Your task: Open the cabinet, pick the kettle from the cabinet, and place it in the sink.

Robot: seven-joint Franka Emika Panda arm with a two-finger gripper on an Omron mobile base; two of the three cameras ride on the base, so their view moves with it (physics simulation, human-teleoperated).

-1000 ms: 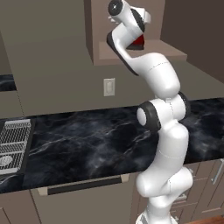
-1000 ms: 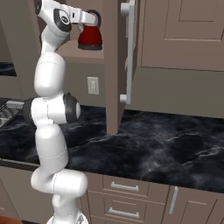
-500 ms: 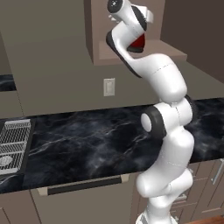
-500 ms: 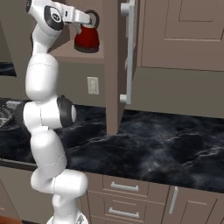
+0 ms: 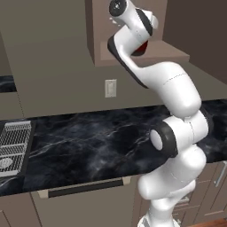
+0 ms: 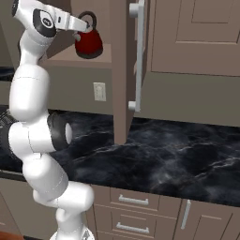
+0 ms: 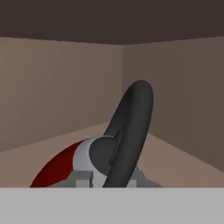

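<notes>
The cabinet [image 6: 70, 56] stands open, its door [image 6: 123, 70] swung out edge-on with the silver bar handle [image 6: 139, 56]. Over its shelf hangs the red kettle [image 6: 89, 44]. My gripper [image 6: 84, 28] reaches in from the left and is shut on the kettle's black loop handle [image 6: 89, 19]. The hand view shows that handle [image 7: 131, 131] rising right between my gripper's [image 7: 111, 178] fingers, above the red dome [image 7: 57, 168]. From the left base view a sliver of the kettle [image 5: 142, 48] peeks out behind my wrist. I cannot make out the sink for certain.
A dark marble counter [image 5: 88, 142] runs below the cabinet, with a wall outlet [image 5: 110, 88] above it. A silver grid with a round disc [image 5: 13, 146] lies at the counter's left edge. Closed wall cabinets [image 6: 197, 37] sit to the right, drawers [image 6: 133, 201] below.
The jaws have closed on the kettle's handle. My elbow and forearm have swung out to the side, and the kettle has shifted left and toward the shelf's front edge, tilting.
</notes>
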